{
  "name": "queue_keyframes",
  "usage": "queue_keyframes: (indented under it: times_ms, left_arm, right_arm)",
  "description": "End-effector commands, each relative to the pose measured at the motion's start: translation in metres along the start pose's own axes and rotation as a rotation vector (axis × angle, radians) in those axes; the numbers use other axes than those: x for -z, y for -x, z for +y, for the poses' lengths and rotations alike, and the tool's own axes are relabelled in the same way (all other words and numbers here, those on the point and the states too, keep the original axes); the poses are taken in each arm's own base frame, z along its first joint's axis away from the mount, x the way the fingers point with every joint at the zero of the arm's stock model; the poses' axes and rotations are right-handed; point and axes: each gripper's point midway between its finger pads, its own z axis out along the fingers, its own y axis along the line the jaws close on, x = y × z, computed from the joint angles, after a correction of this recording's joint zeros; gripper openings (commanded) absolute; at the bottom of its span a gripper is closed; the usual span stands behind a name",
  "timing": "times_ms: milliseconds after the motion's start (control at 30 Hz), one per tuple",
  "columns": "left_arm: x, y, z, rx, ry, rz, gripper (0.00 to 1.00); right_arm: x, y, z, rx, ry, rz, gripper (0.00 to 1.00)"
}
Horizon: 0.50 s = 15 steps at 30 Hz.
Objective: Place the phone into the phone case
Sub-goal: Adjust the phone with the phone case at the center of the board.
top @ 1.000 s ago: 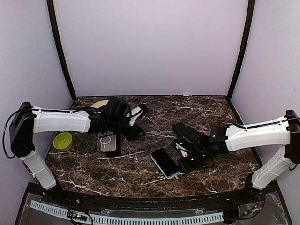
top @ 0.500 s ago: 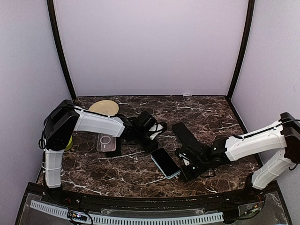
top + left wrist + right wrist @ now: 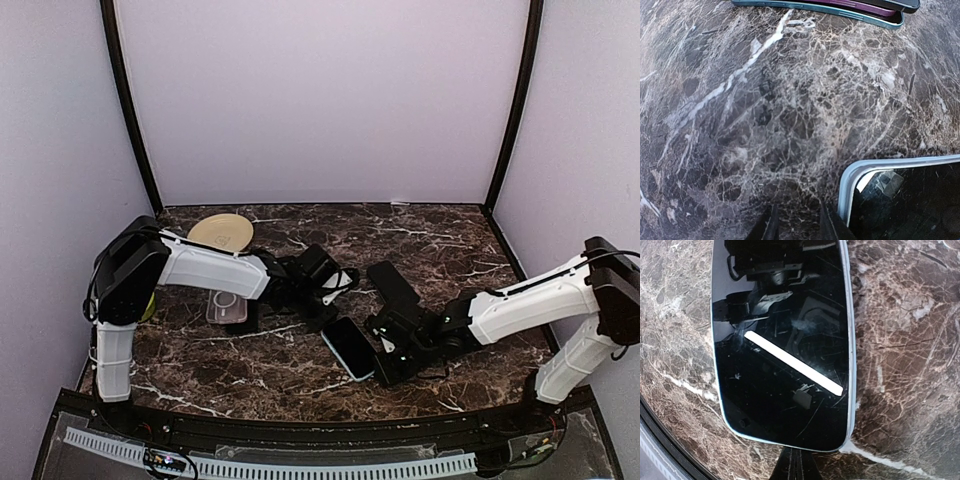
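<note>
The phone (image 3: pixel 348 347) lies screen up near the table's middle, black glass with a pale blue rim. The clear phone case (image 3: pixel 226 305) rests flat to its left, partly behind my left arm. My left gripper (image 3: pixel 326 312) is low at the phone's far corner. In the left wrist view its fingers (image 3: pixel 797 227) are narrowly open over bare marble, and the phone's corner (image 3: pixel 900 200) sits just right of them. My right gripper (image 3: pixel 380 368) is shut with nothing in it. Its tips (image 3: pixel 797 467) stand against the phone's near short edge (image 3: pixel 785 442).
A flat dark slab (image 3: pixel 393 283) lies behind the phone; its teal and purple edge (image 3: pixel 840 7) shows at the top of the left wrist view. A tan plate (image 3: pixel 220 232) sits at the back left. A green bowl (image 3: pixel 148 305) peeks out behind my left arm.
My left gripper swung down from behind the phone to its far corner and narrowed. My right gripper shut and slid left up to the phone's near end.
</note>
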Motion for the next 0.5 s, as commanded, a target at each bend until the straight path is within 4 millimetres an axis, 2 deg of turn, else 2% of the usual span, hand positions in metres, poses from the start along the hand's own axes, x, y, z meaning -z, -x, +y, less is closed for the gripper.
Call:
queue_keyframes:
  times_ms: [0,133,233,333,467]
  left_arm:
    - [0.008,-0.011,-0.052,-0.025,-0.144,0.025,0.3]
    - [0.014,-0.016,-0.059,-0.041,-0.153,0.037,0.29]
    - [0.018,-0.016,-0.058,-0.06,-0.144,0.026,0.3]
    - [0.022,-0.009,-0.05,-0.076,-0.104,0.01,0.3]
    - [0.03,0.008,-0.028,-0.119,0.015,-0.017,0.31]
  right_arm:
    - [-0.004,0.015,0.001,-0.014,-0.029,-0.056,0.03]
    - [-0.001,0.022,0.002,-0.017,-0.035,-0.085,0.04]
    - [-0.001,0.025,0.001,-0.005,-0.054,-0.082,0.04]
    - [0.005,0.023,-0.005,0.008,-0.091,-0.07,0.06]
    - [0.019,0.013,-0.01,0.043,-0.109,-0.028,0.14]
